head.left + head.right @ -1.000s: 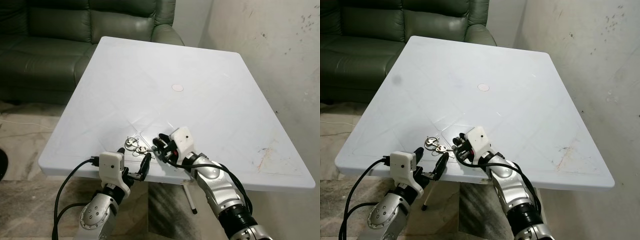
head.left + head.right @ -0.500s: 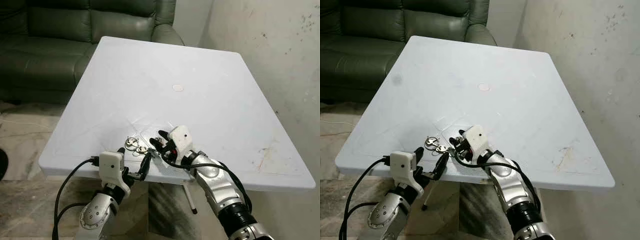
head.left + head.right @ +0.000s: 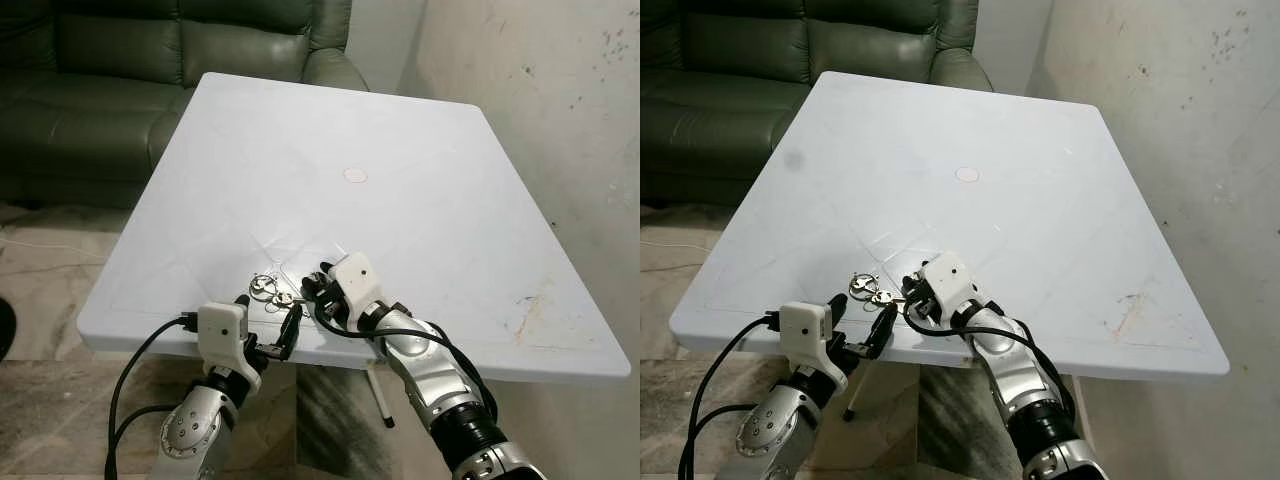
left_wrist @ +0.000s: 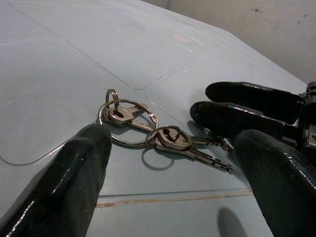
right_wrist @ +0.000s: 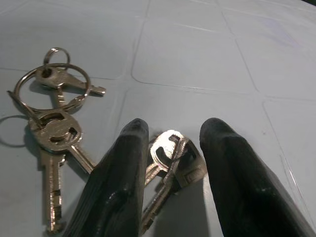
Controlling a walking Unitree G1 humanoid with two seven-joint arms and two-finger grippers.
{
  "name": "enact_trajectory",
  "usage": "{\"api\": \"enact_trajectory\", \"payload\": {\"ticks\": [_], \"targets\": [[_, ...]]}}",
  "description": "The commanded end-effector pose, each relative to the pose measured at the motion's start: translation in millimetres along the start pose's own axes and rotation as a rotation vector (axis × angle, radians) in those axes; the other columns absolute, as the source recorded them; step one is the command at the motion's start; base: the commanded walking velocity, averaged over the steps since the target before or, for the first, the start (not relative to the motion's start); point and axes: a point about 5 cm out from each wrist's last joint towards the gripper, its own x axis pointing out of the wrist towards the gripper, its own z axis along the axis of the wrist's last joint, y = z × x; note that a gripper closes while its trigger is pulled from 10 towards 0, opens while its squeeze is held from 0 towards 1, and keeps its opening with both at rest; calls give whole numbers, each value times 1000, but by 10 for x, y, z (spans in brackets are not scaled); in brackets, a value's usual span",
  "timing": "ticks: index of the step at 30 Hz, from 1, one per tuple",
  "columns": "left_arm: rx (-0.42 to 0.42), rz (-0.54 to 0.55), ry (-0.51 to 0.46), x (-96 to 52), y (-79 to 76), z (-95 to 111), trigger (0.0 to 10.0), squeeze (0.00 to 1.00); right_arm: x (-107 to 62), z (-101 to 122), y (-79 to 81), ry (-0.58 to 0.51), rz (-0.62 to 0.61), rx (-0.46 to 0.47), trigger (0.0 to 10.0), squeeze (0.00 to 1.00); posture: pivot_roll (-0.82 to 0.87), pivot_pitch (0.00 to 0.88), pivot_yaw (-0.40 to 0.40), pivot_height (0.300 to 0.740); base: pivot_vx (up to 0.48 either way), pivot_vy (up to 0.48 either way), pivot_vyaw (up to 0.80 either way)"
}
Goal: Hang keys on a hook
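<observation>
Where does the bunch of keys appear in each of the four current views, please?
Left eye view: keys near the table's front edge, just left of the right gripper.
Right eye view: keys, same spot.
Left wrist view: keys, centre.
Right wrist view: keys, some lying between the black fingers.
Shared landmark: the large key ring.

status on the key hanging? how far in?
Early. Nothing done: the keys lie flat on the white table. In hand: the right hand is open, fingers straddling part of the bunch, no grip yet. The left hand waits open at the table edge. Left: grasp, lift, hang.
</observation>
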Motion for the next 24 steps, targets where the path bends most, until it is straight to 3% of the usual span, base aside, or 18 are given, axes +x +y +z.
{"api": "enact_trajectory", "payload": {"ticks": [1, 7, 8, 9, 11, 12, 13, 14, 15, 16, 17, 18, 19, 20, 21, 22, 23, 24], "targets": [[-9, -6, 12, 8, -21, -8, 10000, 0, -3, -27, -10, 17, 6, -6, 10000, 0, 116, 126, -141, 740, 0, 0, 0], [-10, -3, 10, 11, -18, -4, 10000, 0, -9, -39, -14, 14, 10, -1, 10000, 0, 116, 126, -141, 740, 0, 0, 0], [-11, -3, 10, 10, -18, -3, 10000, 0, -11, -33, -14, 7, 10, 3, 8157, 0, 116, 126, -140, 740, 0, 0, 0], [-12, -3, 10, 12, -17, -1, 10000, 0, -10, -26, -22, 7, -2, -10, 4902, 0, 116, 126, -140, 740, 0, 0, 0], [-13, -3, 10, 12, -17, -1, 10000, 0, -6, -28, -23, 13, -6, -16, 4902, 0, 115, 125, -139, 740, 0, 0, 0], [-14, -4, 11, 12, -19, -1, 10000, 0, -9, -8, -24, -4, -16, -25, 1569, 0, 115, 125, -139, 740, 0, 0, 0], [-14, -5, 11, 12, -18, -1, 10000, 0, -7, -3, -22, -9, -21, -20, 2824, 0, 115, 124, -139, 740, 0, 0, 0], [-14, -5, 11, 12, -18, 0, 10000, 0, -7, 4, -21, -18, -20, -18, 1098, 0, 115, 124, -139, 740, 0, 0, 0], [-15, -6, 11, 12, -18, 0, 10000, 0, -7, 15, -23, -29, -21, -23, 1608, 0, 115, 124, -139, 740, 0, 0, 0], [-15, -6, 11, 12, -19, 0, 10000, 0, -6, 15, -26, -27, -24, -26, 2941, 0, 115, 124, -139, 740, 0, 0, 0], [-15, -6, 11, 12, -19, 0, 10000, 0, -5, 13, -28, -24, -26, -28, 2941, 0, 115, 124, -139, 740, 0, 0, 0], [-15, -6, 11, 12, -19, 1, 10000, 0, -8, 19, -30, -33, -30, -15, 0, 0, 115, 124, -139, 740, 0, 0, 0], [-15, -6, 11, 12, -20, 1, 10000, 0, -12, 41, -25, -56, -22, -9, 0, 0, 115, 124, -139, 740, 0, 0, 0], [-15, -5, 12, 11, -18, -1, 10000, 0, -3, 32, -20, -43, -20, -3, 1961, 0, 116, 124, -141, 740, 0, 0, 0], [-15, -5, 12, 10, -18, -1, 10000, 0, 1, 31, -17, -41, -17, 0, 0, 0, 117, 124, -141, 740, 0, 0, 0], [-16, -5, 12, 8, -18, -2, 10000, 0, 5, 29, -15, -40, -16, 5, 0, 0, 117, 124, -141, 740, 0, 0, 0], [-16, -5, 11, 8, -20, -2, 10000, 0, 4, 36, -11, -45, -13, 2, 4157, 0, 118, 124, -142, 740, 0, 0, 0], [-16, -6, 11, 8, -20, -2, 10000, 0, 4, 39, -8, -47, -10, 0, 4157, 0, 119, 123, -142, 740, 0, 0, 0]]}}
